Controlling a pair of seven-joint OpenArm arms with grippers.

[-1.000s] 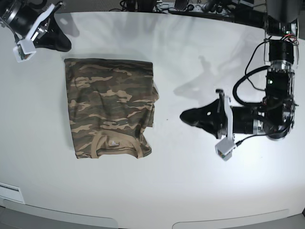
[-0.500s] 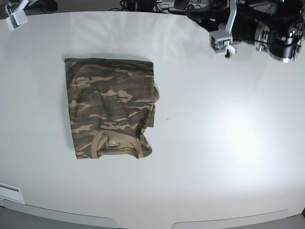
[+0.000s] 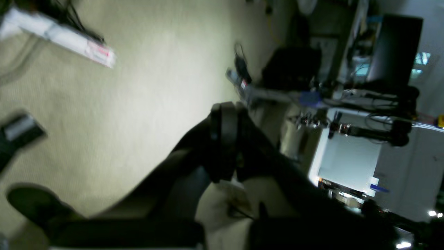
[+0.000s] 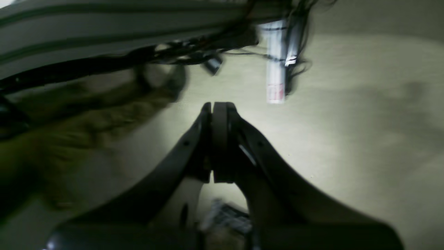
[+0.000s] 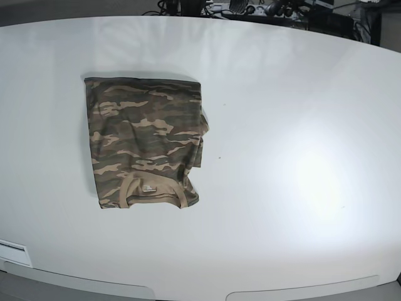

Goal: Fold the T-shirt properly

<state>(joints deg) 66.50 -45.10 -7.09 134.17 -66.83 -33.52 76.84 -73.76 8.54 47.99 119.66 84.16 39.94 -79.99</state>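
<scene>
The camouflage T-shirt (image 5: 145, 141) lies folded into a neat rectangle on the left half of the white table (image 5: 282, 125), its tan collar toward the front edge. Neither arm shows in the base view. In the left wrist view my left gripper (image 3: 223, 111) is shut and empty, pointing out past the table toward the room. In the right wrist view my right gripper (image 4: 215, 109) is shut and empty over a pale surface. That view is blurred, with a smeared olive-brown shape at the left that I cannot identify.
Cables and equipment (image 5: 250, 7) line the table's far edge. A white label (image 5: 12, 252) sits at the front left corner. The left wrist view shows a desk with a monitor (image 3: 395, 48) and a white power strip (image 3: 59, 36).
Both arms have pulled back off the table and left the base view. The T-shirt has not moved.
</scene>
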